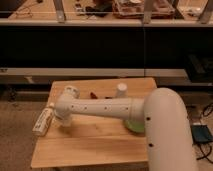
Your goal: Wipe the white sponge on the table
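Big white rounded shell of the arm's upper link is filling the lower right, smooth and plain, with 2 small dark dots showing near its left edge. White cylindrical forearm tube is joining onto it, showing a row of small dark screw-like dots along its side. White rounded wrist joint is closing off the tube's left end, with a flat round cap sitting on top. Pale gripper is hanging under that joint, over the left part of the light wooden plank table.
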Motion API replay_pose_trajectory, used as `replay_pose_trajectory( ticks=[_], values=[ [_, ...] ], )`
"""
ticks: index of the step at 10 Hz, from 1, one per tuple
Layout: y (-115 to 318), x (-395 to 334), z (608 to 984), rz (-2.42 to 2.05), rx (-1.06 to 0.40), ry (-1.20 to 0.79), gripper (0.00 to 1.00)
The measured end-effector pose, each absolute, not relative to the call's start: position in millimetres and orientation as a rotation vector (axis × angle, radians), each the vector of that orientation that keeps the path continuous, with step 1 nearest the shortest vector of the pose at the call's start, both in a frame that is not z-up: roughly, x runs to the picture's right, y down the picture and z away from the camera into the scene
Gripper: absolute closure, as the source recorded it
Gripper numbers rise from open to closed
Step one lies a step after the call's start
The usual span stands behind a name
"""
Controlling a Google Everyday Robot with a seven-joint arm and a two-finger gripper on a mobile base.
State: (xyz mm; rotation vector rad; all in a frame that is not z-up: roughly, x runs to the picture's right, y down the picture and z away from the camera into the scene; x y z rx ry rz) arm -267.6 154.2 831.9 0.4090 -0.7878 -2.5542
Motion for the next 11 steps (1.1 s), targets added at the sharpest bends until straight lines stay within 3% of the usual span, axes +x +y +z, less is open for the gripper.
replay_pose_trajectory(
  ticks=[5, 11],
  values=[
    [149.0, -295.1, 857.5, -2.562, 0.376, -0.848, 0.57],
    [129.0, -277.7, 913.1, -2.455, 0.273, -0.904, 0.57]
  ],
)
